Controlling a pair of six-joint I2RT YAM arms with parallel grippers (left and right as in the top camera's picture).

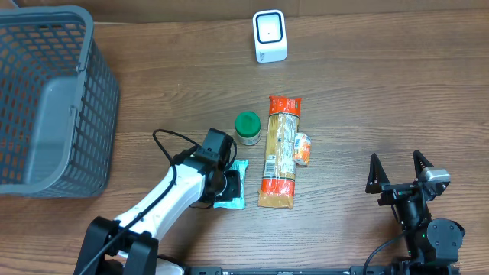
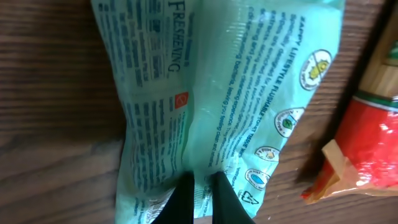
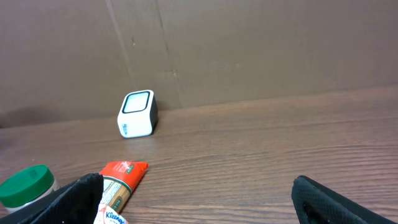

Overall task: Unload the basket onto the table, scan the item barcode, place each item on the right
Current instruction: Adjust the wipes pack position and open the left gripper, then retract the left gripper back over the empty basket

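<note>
Packets (image 1: 233, 200) (image 1: 280, 153) (image 1: 303, 149) three, jar (image 1: 247, 127) one, scanner (image 1: 270, 36) one

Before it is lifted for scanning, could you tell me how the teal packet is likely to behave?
The teal packet will probably sag, since its wrinkled film is pinched only near one end by the left gripper. The glossy wrap could slip. Lying flat and thin, it is likely light.

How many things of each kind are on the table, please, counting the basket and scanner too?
Basket: 1
Scanner: 1
Jar: 1
Packets: 3 (pasta packet, wipes packet, small orange packet)
Total: 6
</note>
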